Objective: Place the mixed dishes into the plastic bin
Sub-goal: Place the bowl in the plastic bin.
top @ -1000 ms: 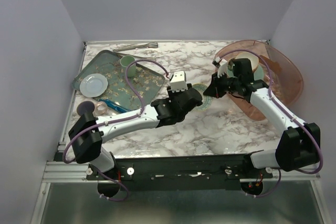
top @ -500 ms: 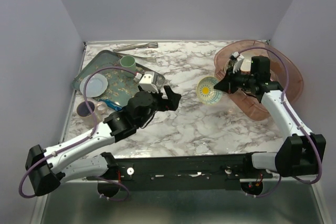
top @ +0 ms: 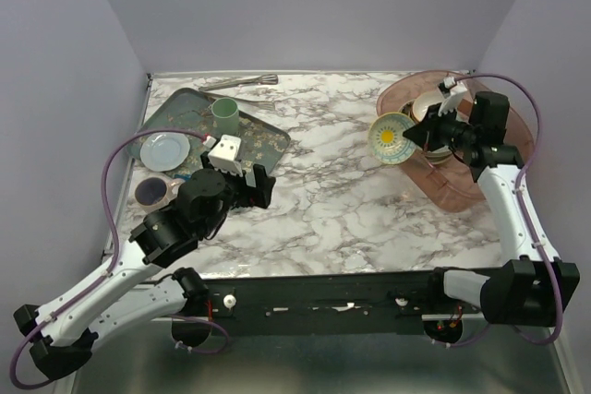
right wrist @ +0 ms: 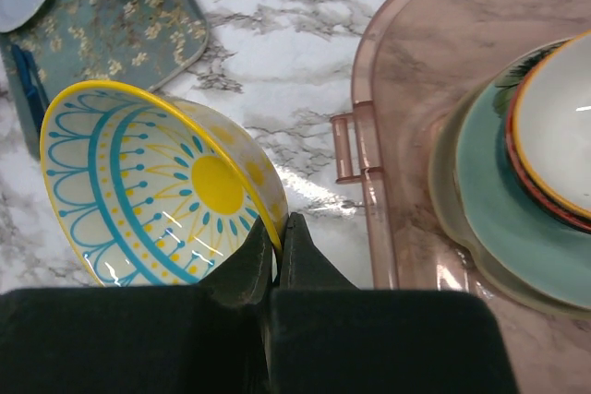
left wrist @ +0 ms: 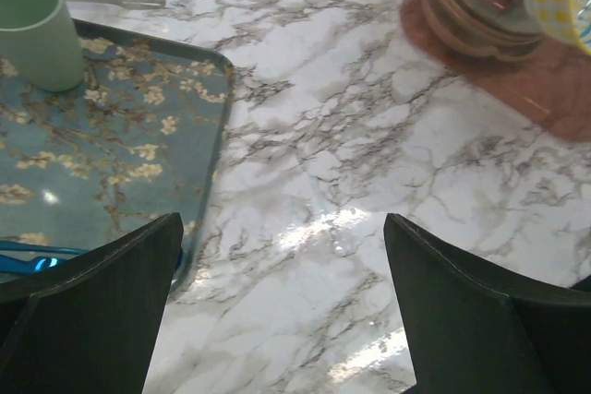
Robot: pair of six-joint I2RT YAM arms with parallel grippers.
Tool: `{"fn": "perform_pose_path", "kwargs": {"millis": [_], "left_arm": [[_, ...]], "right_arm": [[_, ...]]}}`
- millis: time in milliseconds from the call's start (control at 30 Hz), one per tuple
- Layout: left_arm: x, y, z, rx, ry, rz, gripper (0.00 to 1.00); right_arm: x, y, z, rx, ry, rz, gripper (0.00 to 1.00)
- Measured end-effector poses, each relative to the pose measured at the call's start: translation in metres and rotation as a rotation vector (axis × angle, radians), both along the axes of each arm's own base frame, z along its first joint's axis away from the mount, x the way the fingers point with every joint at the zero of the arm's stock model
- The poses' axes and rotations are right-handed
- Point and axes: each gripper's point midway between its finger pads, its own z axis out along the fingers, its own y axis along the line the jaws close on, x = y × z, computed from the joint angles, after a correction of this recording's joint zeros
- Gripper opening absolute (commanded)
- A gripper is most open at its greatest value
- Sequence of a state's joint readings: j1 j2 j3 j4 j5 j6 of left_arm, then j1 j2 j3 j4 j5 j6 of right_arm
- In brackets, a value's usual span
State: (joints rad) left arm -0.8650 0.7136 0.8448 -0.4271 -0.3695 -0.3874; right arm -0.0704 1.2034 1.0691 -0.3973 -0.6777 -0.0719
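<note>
Gripping the patterned bowl point(right wrist: 157, 200) by its rim, right jaws hold it tilted beside the plastic bin point(right wrist: 416, 43) | left jaws wide, empty, over bench point(left wrist: 369, 136) near floral tray point(left wrist: 111, 154).

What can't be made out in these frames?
- Right wrist: plates under the mint green plate in the plastic bin, covered by it and cut by the right edge.
- Left wrist: blue object on the floral tray, mostly behind the left gripper.
- Top: dark round item, too small.
</note>
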Motion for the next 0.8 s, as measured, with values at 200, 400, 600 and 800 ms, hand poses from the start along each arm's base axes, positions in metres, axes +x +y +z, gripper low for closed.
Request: {"fn": "perform_pose_path", "kwargs": {"millis": [200, 400, 600, 800], "left_arm": [[0.0, 0.022, -0.025, 0.118, -0.009, 0.046, 0.99], [-0.001, 0.031, -0.041, 0.168, 0.001, 0.057, 0.99], [-0.004, 0.038, -0.029, 0.136, -0.036, 0.069, 0.99], [-0.004, 0.043, -0.023, 0.119, -0.054, 0.082, 0.99]], "right_arm": [[0.018, -0.026, 0.017, -0.052, -0.037, -0.135, 0.01], [0.045, -0.058, 0.038, -0.103, -0.072, -0.301, 0.01], [0.065, -0.087, 0.028, -0.127, -0.025, -0.435, 0.01], [0.082, -0.124, 0.009, -0.13, 0.045, -0.543, 0.01]]}}
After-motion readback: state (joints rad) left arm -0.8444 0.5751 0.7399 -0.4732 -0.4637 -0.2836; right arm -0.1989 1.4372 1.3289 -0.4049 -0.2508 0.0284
